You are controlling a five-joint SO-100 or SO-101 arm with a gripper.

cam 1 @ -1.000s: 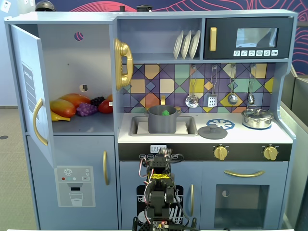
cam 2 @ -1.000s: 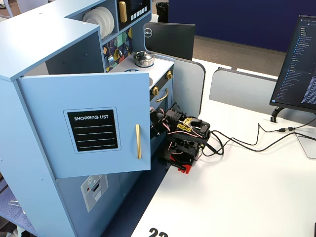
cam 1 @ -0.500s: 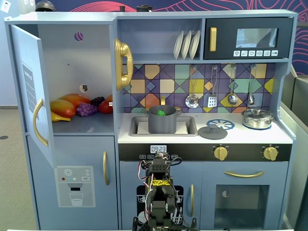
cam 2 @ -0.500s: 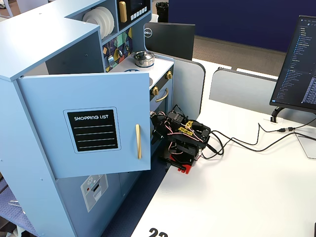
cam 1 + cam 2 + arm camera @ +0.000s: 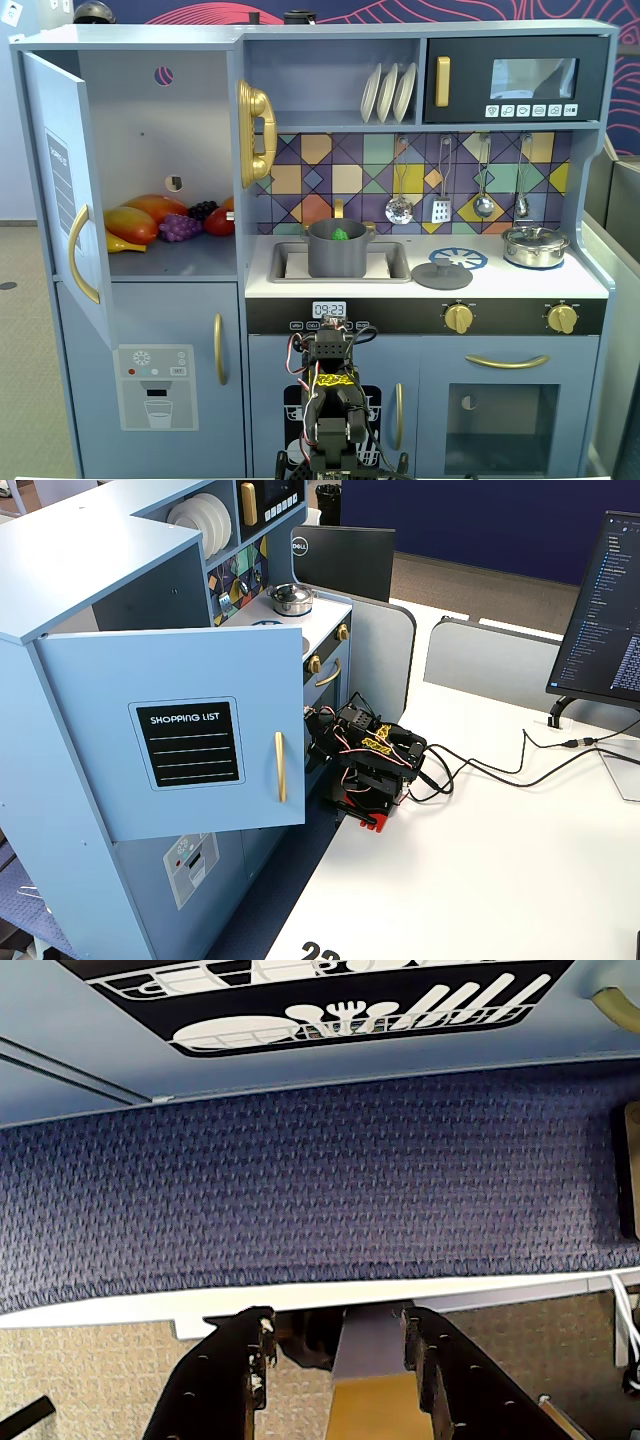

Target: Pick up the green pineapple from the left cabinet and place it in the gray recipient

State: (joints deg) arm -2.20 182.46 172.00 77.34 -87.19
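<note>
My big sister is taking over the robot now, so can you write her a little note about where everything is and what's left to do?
Gripper: open and empty, with the arm folded low in front of the toy kitchen.
Green pineapple: sitting inside the gray pot, which stands in the sink.
Left cabinet: its door hangs open; the mangoes and grapes are on the shelf.
Done: the pineapple looks placed.
Left: probably nothing, unless you want to shut the door.
</note>
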